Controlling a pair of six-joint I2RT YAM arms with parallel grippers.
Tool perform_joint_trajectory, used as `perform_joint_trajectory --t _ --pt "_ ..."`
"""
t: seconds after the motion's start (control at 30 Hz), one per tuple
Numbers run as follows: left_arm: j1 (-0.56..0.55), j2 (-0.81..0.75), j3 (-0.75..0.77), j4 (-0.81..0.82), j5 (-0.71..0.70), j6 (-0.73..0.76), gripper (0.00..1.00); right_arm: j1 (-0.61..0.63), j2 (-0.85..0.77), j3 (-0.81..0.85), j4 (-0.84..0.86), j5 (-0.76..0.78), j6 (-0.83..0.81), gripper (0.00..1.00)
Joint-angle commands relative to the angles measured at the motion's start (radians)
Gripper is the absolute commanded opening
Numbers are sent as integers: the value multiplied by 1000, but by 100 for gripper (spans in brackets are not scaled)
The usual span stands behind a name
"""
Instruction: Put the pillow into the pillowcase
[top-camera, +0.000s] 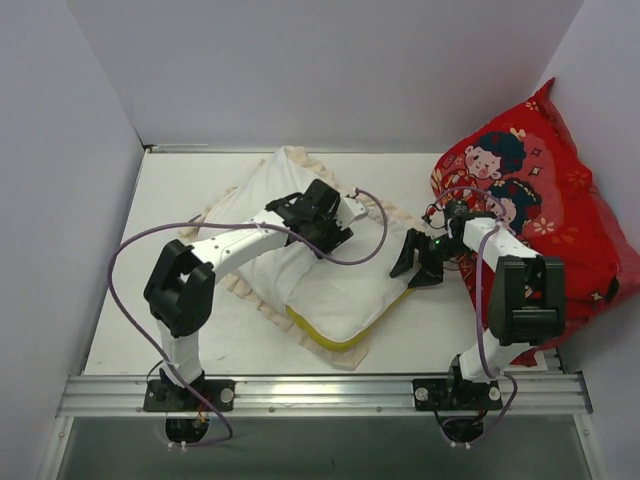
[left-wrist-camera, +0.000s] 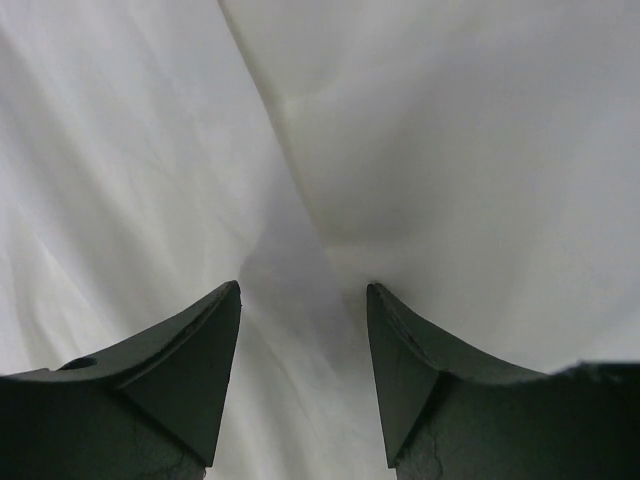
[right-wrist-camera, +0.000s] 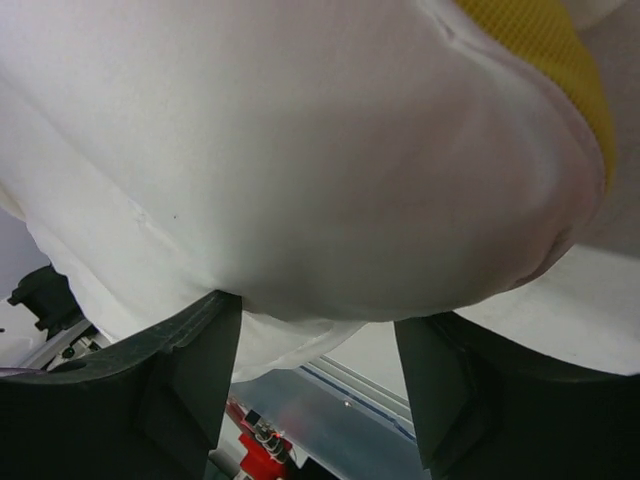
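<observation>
The white pillow (top-camera: 340, 285) lies slantwise mid-table, its yellow strip (top-camera: 330, 337) toward the near edge. It rests on the pillowcase, whose cream frill (top-camera: 262, 305) sticks out around it. I cannot tell whether the far end is inside. My left gripper (top-camera: 325, 225) is on top of the pillow. In the left wrist view it (left-wrist-camera: 303, 290) is open, its tips against creased white fabric (left-wrist-camera: 420, 150). My right gripper (top-camera: 412, 265) is at the pillow's right side. In the right wrist view it (right-wrist-camera: 318, 305) is open, and the pillow (right-wrist-camera: 300, 150) bulges over its fingertips with the yellow strip (right-wrist-camera: 540, 50) at the upper right.
A large red cartoon cushion (top-camera: 560, 190) leans against the right wall beside my right arm. White walls close in the left, back and right. A metal rail (top-camera: 320, 390) runs along the near table edge.
</observation>
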Motion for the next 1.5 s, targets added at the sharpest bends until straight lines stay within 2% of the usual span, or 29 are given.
perform_joint_trajectory --t 0.0,0.1,0.23,0.37,0.5,0.53,0.57,0.6,0.7,0.73,0.77,0.9,0.97,1.0,1.03,1.17,1.37,1.47 --pt "-18 70 162 104 -32 -3 62 2 3 0 44 -1 19 60" --pt "-20 157 241 118 -95 -3 62 2 0 -17 61 -12 13 55" --pt "-15 292 377 107 -141 32 61 2 -23 -29 63 -24 6 53" --pt "-5 372 457 100 -173 58 54 -23 -65 -36 55 11 -5 58" --pt "8 408 521 89 -146 68 24 -26 -68 -45 57 37 -28 54" --pt "8 406 534 86 -66 72 12 -24 -56 -43 73 28 -15 53" --pt "5 403 547 84 -14 75 5 -20 -30 -34 86 7 -5 50" --pt "2 397 551 86 50 74 0 -14 -16 -23 98 -4 2 42" --pt "-32 382 590 72 278 42 0 26 16 20 167 -53 48 32" --pt "-43 371 600 72 327 25 0 35 18 32 206 -64 67 31" --pt "-69 365 610 75 435 -19 0 46 24 43 228 -82 100 31" --pt "-139 326 638 133 560 -170 0 68 -2 93 337 -159 212 27" --pt "-155 265 571 196 571 -270 0 57 -41 92 391 -194 243 27" --pt "-156 239 520 278 568 -326 0 51 -54 89 402 -204 254 27" --pt "-158 183 430 317 533 -357 0 30 -66 72 415 -210 254 27" --pt "-166 79 258 403 407 -431 0 -26 -66 49 390 -195 187 27" --pt "-198 32 241 291 235 -440 0 -34 10 186 213 -78 -55 28" --pt "-201 -16 207 236 250 -454 0 -37 38 254 97 -30 -169 30"
